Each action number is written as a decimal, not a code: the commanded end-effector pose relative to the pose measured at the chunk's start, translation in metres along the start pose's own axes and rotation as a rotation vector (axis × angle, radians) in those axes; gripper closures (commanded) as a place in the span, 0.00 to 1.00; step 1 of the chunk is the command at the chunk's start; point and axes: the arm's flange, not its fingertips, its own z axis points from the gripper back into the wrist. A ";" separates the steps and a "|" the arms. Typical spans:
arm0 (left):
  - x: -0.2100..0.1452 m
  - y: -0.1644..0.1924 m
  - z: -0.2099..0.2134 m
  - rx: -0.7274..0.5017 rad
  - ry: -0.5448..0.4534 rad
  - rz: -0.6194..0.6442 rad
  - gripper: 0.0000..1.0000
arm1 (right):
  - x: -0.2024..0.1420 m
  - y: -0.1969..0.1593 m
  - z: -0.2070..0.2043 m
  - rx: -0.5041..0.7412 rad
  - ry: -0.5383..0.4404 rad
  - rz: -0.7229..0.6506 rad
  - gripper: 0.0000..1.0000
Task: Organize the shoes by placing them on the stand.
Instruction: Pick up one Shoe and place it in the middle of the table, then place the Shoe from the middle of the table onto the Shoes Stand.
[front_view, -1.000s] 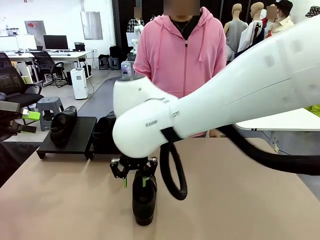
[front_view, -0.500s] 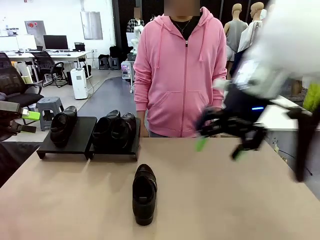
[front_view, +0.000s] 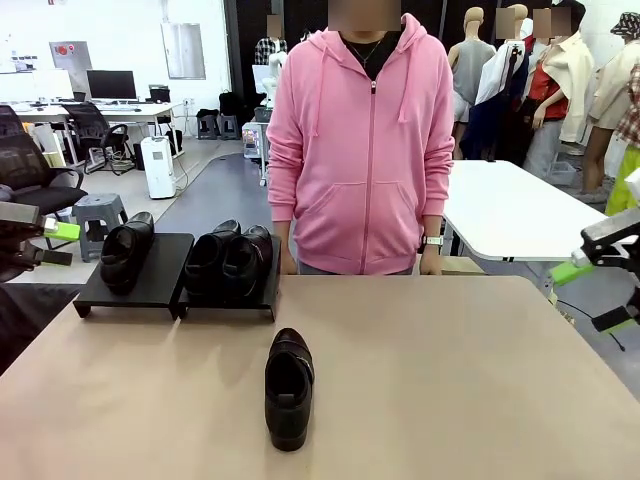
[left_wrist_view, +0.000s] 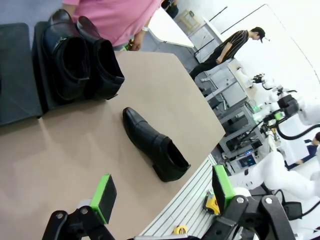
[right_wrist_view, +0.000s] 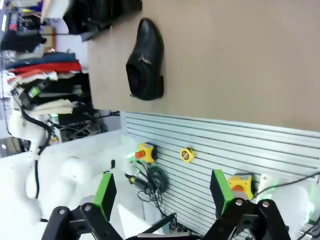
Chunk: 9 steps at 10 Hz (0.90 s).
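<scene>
One black glossy shoe (front_view: 288, 388) lies alone on the tan table, toe toward the person. The stand's left platform (front_view: 160, 283) carries one shoe (front_view: 122, 252). Its right platform (front_view: 268, 290) carries a pair of shoes (front_view: 231, 262). My left gripper (front_view: 57, 244) hangs open at the far left edge, off the table. My right gripper (front_view: 592, 296) is open beyond the table's right edge, holding nothing. The left wrist view has the lone shoe (left_wrist_view: 155, 146) and the pair (left_wrist_view: 82, 60) beyond my open left gripper (left_wrist_view: 162, 192). The right wrist view shows the lone shoe (right_wrist_view: 146, 59) far past my open right gripper (right_wrist_view: 161, 191).
A person in a pink hoodie (front_view: 362, 140) stands at the table's far edge, hands down by the table rim. A white table (front_view: 510, 215) stands behind at the right. Bare tan tabletop (front_view: 450, 380) surrounds the lone shoe.
My right gripper, which stood at the lone shoe, has opened and swung away to the right, leaving the shoe on the table. The left arm has not moved.
</scene>
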 end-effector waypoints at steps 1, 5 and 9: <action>0.001 0.001 -0.001 -0.021 -0.020 -0.021 0.00 | 0.015 -0.018 -0.027 0.091 0.008 0.000 0.00; 0.001 0.001 -0.001 -0.021 -0.020 -0.021 0.00 | 0.013 -0.015 -0.002 0.043 -0.002 -0.023 0.00; 0.001 0.001 -0.001 -0.021 -0.020 -0.021 0.00 | 0.013 -0.015 -0.002 0.043 -0.002 -0.023 0.00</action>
